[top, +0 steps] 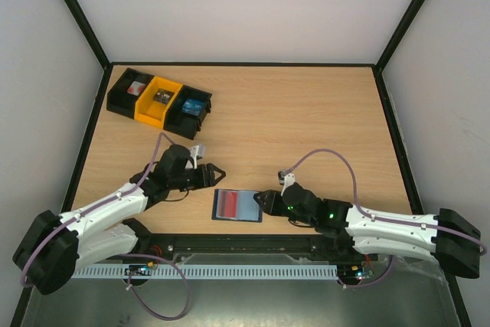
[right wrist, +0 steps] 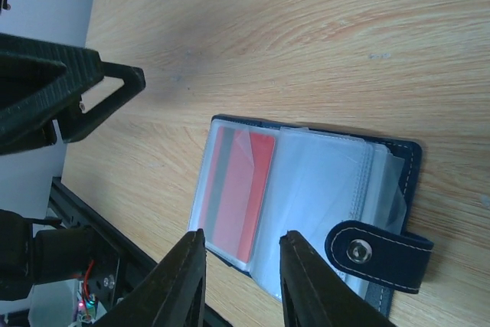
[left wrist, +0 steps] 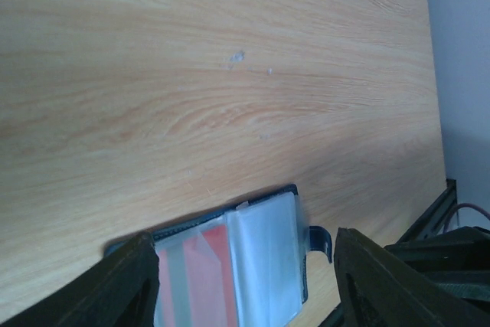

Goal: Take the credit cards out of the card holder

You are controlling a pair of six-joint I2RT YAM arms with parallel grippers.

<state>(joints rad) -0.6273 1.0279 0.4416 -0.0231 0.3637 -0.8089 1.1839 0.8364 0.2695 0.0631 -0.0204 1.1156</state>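
Dark blue stitched card holder (top: 237, 205) lies open near wood-grain worktop (top: 321, 112) front edge; glossy clear sleeves (right wrist: 321, 181), red card (right wrist: 239, 189) inside. Left tool (top: 220, 174) wide, just beside. Right tool (top: 262, 198) narrow at sleeve edge; grip unclear.

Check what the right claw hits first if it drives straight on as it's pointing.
The card holder. The right claw points at its open edge, red card in a clear sleeve dead ahead. Height is unclear; it might skim over.

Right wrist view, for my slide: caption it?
Open card holder on table, red card in clear sleeve, right end effector at its edge.
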